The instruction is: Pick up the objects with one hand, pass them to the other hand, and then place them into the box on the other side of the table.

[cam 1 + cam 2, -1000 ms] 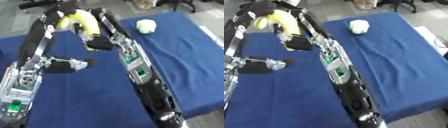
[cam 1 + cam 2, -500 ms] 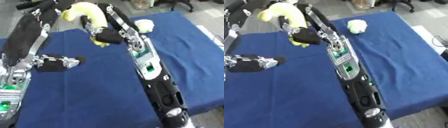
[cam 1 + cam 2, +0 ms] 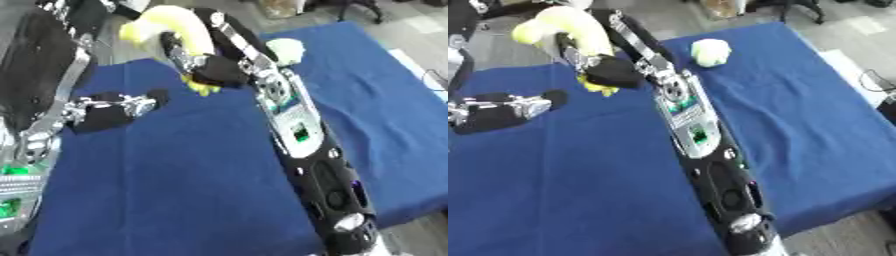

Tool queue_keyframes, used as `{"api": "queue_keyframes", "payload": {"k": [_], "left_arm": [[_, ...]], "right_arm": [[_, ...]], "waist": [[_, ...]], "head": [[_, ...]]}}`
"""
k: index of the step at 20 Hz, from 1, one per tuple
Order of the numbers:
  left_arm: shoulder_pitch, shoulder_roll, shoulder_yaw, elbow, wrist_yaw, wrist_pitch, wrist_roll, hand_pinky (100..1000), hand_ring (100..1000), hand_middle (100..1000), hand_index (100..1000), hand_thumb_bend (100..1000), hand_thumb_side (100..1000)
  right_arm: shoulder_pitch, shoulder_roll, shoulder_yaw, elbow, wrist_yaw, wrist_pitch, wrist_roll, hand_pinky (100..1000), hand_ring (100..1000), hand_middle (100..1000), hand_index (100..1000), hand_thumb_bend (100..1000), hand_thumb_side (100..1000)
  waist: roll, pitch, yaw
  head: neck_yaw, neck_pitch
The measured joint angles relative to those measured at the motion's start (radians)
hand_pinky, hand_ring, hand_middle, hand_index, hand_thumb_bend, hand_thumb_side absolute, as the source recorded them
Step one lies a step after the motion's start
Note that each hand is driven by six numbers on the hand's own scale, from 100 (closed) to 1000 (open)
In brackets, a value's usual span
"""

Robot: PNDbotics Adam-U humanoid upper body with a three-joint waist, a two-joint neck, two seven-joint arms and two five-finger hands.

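Note:
A yellow banana (image 3: 173,19) hangs curved above the far part of the blue table (image 3: 175,190). My right hand (image 3: 217,74) is shut on its lower end, with the arm running up the middle of the view. Beside the banana's other end, my left hand (image 3: 80,9) shows open at the left, mostly in view; I cannot tell whether it touches the banana. The left forearm (image 3: 48,65) comes up along the left side. A pale green-white round object (image 3: 709,51) lies on the cloth at the far right.
A black and silver thumb of the left hand (image 3: 114,106) juts out over the table at the left. Grey floor lies beyond the table's far edge. A pale strip (image 3: 409,59) runs along the right edge. No box shows.
The camera has tilted, so the whole picture has shifted. The right hand has carried the banana a little farther up and away from the left hand.

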Motion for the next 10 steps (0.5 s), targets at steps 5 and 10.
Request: {"api": "queue_keyframes", "payload": {"k": [5,10], "left_arm": [[-0.001,-0.03,-0.024,0.04,-0.085,0.001,0.038,852,814,811,952,762,100],[-0.002,-0.035,-0.043,0.074,-0.119,-0.018,0.025,856,813,803,947,739,100]], "right_arm": [[0.014,0.0,0.016,0.0,-0.023,0.001,0.021,639,348,163,400,100,452],[0.018,0.0,0.032,0.0,-0.043,0.0,0.041,639,347,161,400,100,450]], "waist": [[0.0,0.0,-0.004],[0.0,0.0,-0.005]], "head": [[0.002,0.0],[0.011,0.0]]}}
